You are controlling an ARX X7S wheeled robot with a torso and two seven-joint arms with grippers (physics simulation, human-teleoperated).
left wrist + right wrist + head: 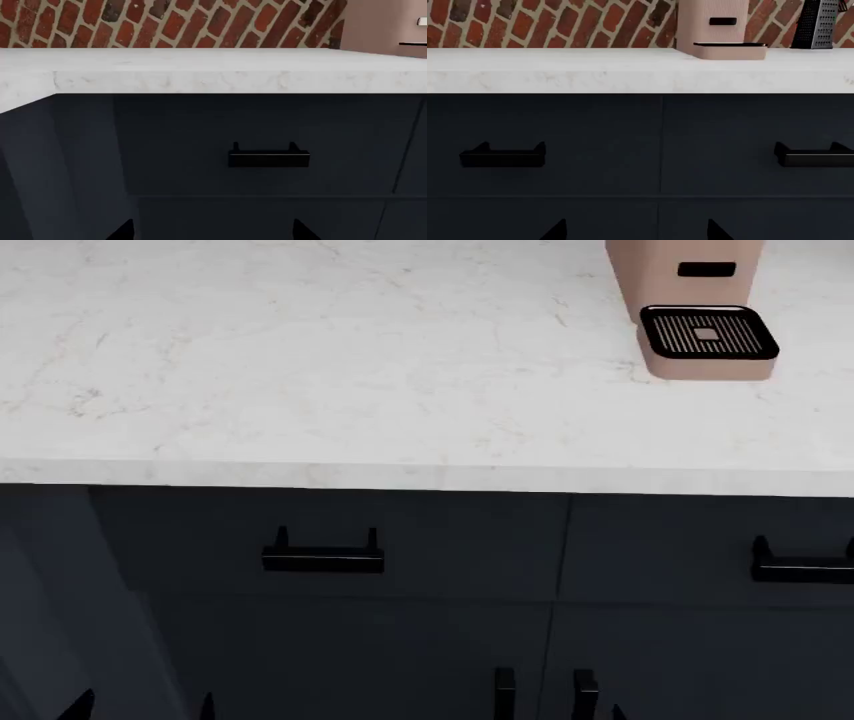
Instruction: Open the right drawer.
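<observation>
Worktop: your white marble worktop (334, 370) fronts a red brick wall (547, 22).
Right drawer: the right drawer (707, 545) sits closed.
Writing: none legible.
Jaws: cannot tell.

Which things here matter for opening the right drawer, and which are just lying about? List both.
For the job:
- right drawer, shut
- its black bar handle

Just there:
- left drawer
- pink countertop machine
- metal grater
- cabinet doors below
- white countertop
- brick wall
</observation>
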